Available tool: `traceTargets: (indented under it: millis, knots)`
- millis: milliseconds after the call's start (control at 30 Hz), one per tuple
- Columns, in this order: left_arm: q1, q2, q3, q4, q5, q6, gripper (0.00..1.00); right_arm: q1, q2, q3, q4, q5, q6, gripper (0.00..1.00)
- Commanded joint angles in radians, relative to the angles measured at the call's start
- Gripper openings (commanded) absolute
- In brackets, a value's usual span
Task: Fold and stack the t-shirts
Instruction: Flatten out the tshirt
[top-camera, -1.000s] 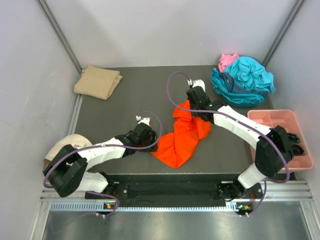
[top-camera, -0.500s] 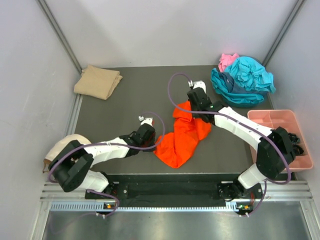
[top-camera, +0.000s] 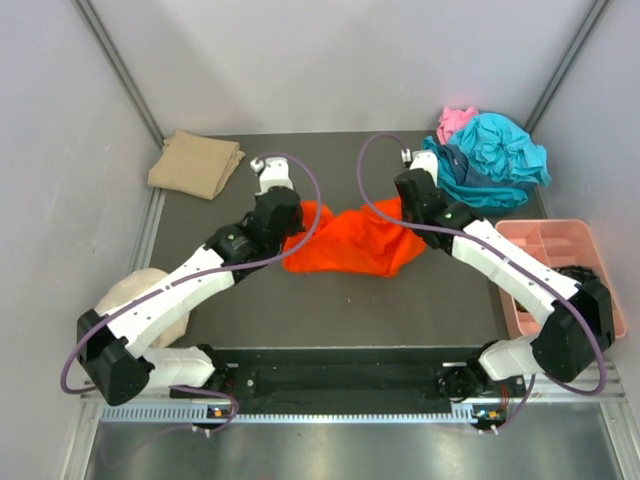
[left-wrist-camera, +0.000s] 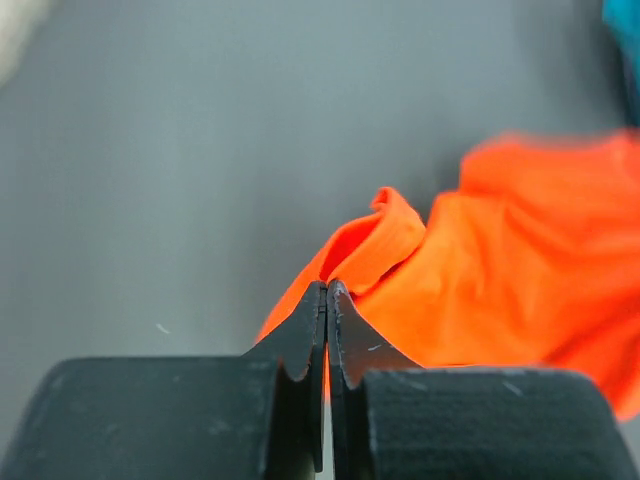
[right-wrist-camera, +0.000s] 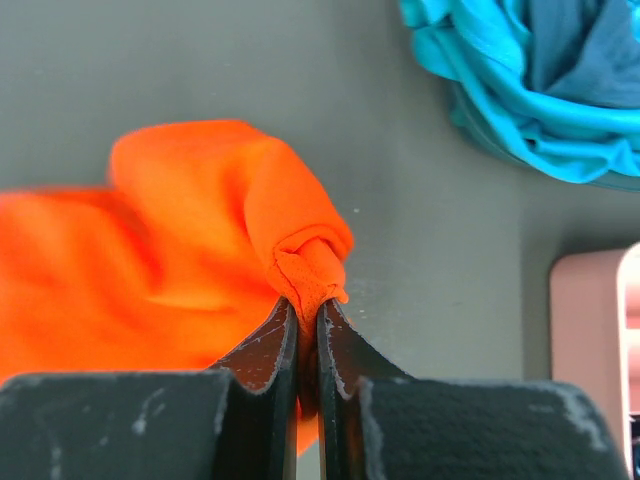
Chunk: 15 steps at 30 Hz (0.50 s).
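Observation:
A bright orange t-shirt (top-camera: 350, 243) hangs stretched between both grippers over the middle of the dark mat. My left gripper (top-camera: 292, 215) (left-wrist-camera: 327, 288) is shut on its left edge, a thin fold of the orange t-shirt (left-wrist-camera: 500, 270) pinched between the fingers. On the other side my right gripper (top-camera: 403, 207) (right-wrist-camera: 308, 305) is shut on a bunched corner of the orange t-shirt (right-wrist-camera: 220, 200). A folded tan t-shirt (top-camera: 195, 163) lies at the back left corner. Crumpled teal t-shirts (top-camera: 490, 160) (right-wrist-camera: 540, 90) and a pink t-shirt (top-camera: 456, 119) are piled at the back right.
A pink plastic compartment tray (top-camera: 562, 270) stands at the right edge, its corner (right-wrist-camera: 595, 330) showing in the right wrist view. A cream round cap-like thing (top-camera: 135, 300) sits over the mat's edge at the front left. Grey walls enclose the table on three sides.
The left gripper closed on the orange shirt's near end and swung it back and left. The right gripper moved back and right, so the shirt now stretches sideways between them.

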Motion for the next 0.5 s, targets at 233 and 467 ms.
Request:
traceTargets:
  millis: [233, 467]
  knots:
    - [0.080, -0.055, 0.138, -0.189, -0.285, 0.164, 0.00, -0.035, -0.031, 0.008, -0.064, 0.084, 0.027, 0.00]
    - [0.146, -0.093, 0.192, -0.247, -0.349, 0.207, 0.00, -0.072, 0.009, 0.005, -0.132, 0.117, 0.060, 0.00]
